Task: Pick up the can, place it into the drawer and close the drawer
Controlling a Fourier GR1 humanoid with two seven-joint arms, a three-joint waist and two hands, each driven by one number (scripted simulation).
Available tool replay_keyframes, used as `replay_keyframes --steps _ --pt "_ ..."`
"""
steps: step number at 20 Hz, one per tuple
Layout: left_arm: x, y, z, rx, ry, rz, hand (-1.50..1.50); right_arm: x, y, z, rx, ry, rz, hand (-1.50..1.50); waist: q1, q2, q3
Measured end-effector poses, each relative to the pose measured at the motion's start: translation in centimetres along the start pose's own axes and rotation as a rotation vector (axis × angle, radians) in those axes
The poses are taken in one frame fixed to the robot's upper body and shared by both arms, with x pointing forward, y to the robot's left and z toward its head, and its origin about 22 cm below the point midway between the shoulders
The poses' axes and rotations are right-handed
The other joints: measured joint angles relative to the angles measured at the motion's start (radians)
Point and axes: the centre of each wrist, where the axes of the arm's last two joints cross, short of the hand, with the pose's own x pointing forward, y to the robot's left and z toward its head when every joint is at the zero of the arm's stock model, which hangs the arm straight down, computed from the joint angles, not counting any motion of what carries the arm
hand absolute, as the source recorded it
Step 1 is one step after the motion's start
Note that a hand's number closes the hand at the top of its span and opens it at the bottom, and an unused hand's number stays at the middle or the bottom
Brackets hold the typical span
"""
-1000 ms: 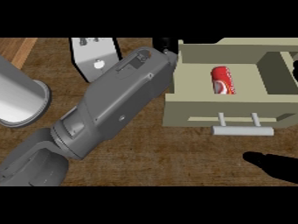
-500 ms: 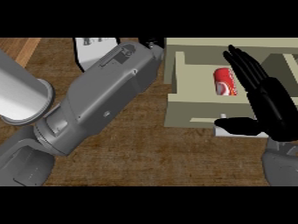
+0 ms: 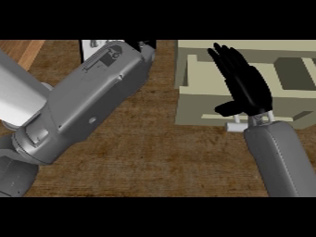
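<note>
brown wood-grain desk (image 3: 160, 157) under both arms. beige drawer (image 3: 201, 99) sits at 2 o'clock, its front face toward the near edge, a pale handle (image 3: 234, 126) showing just below the right wrist. right hand (image 3: 246, 85) lies over the drawer, fingers straight and released, pointing toward 12 o'clock, thumb out to the side near the drawer front; it holds nothing. can not visible, the hand covers the part of the drawer it lies over. left forearm crosses from 7 o'clock up toward 12 o'clock; left hand (image 3: 147, 45) mostly cut off at the top edge, its fingers cannot be told. white cylinder (image 3: 6, 88) at 9 o'clock.
</note>
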Motion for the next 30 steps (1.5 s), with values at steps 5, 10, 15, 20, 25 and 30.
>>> replay_keyframes --steps 5,10,15,20,25,30 --pt "0.7 2.4 -0.6 0.016 -0.006 -0.011 -1.50 -1.4 2.9 -1.7 0.010 0.027 0.064 -1.50 0.001 -0.002 -0.004" --pt "1.3 4.0 -0.6 0.014 -0.004 -0.013 -1.50 -2.6 3.9 -3.5 -0.021 0.050 0.139 -1.50 0.010 -0.007 -0.011" --pt "1.6 5.1 -0.3 0.016 -0.008 -0.010 -1.50 -3.4 4.6 -4.7 -0.067 0.055 0.180 -1.50 0.015 -0.010 -0.016" --pt "2.1 5.3 0.4 0.003 -0.006 0.000 -1.50 -4.5 4.7 -5.7 -0.110 0.070 0.206 -1.50 0.029 -0.004 -0.015" --pt "2.4 6.6 0.3 0.008 -0.012 -0.005 -1.50 -4.8 4.4 -6.9 -0.142 0.100 0.222 -1.50 0.037 0.009 -0.008" --pt "3.3 7.1 0.6 -0.005 -0.016 -0.011 -1.50 -5.2 4.0 -7.7 -0.171 0.126 0.230 -1.50 0.050 0.018 -0.003"
